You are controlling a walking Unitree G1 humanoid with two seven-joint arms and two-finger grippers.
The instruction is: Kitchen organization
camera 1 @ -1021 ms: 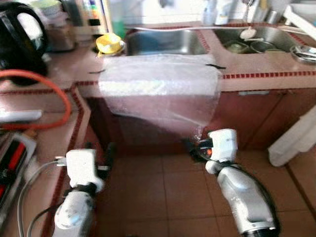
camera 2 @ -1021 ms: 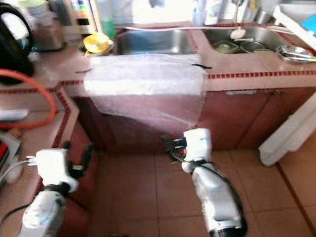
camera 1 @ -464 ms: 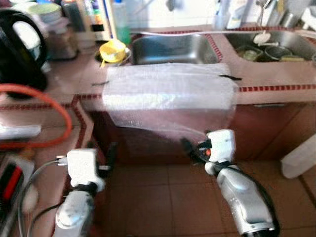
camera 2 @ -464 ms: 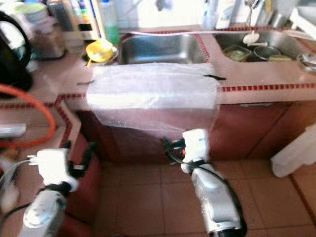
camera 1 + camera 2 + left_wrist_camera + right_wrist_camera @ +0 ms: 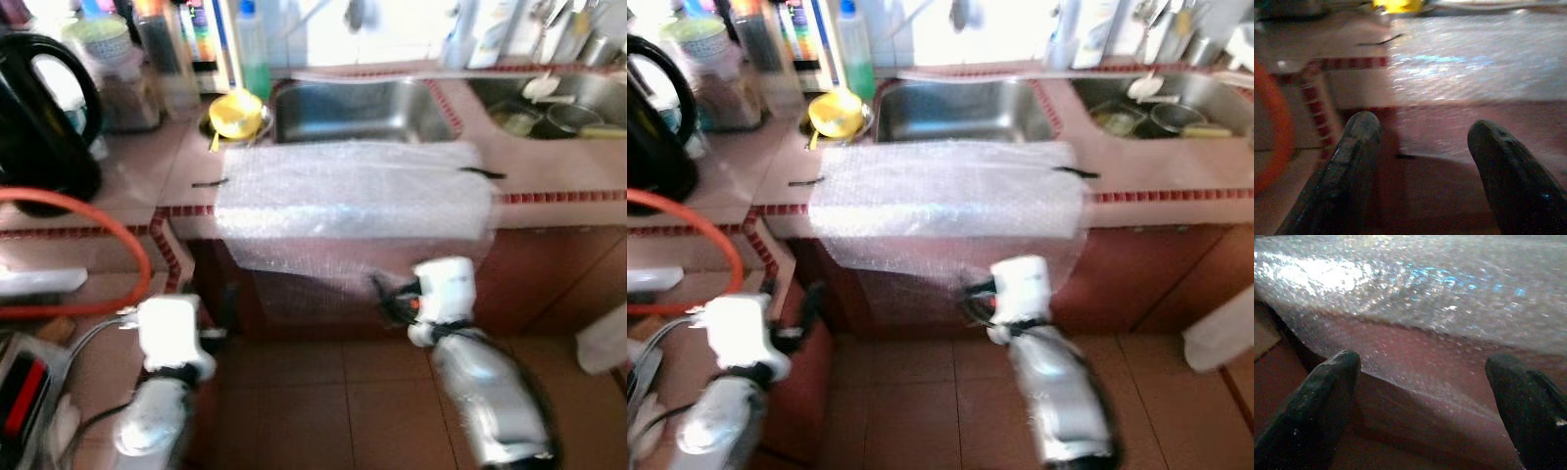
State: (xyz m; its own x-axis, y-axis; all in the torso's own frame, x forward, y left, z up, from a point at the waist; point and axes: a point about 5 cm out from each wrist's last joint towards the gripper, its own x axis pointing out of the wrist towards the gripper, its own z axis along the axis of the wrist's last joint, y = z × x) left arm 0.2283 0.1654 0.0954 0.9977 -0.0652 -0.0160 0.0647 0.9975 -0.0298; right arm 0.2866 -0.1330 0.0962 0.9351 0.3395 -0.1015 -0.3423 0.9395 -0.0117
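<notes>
Both head views blurred. Right gripper (image 5: 1420, 401) w/ fingers spread apart, empty, just below the hanging hem of the bubble wrap (image 5: 353, 201). Left gripper (image 5: 1422, 161) also spread, by the counter (image 5: 127, 186) corner. Wrap drapes over counter's front edge, in front of the sink (image 5: 358, 103); yellow cup (image 5: 235, 113) beyond its far left corner.

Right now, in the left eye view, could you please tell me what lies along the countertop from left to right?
Black electric kettle → small yellow bowl → clear bubble wrap sheet draped over the counter edge, in front of the empty steel sink basin → second sink basin holding dishes.
</notes>
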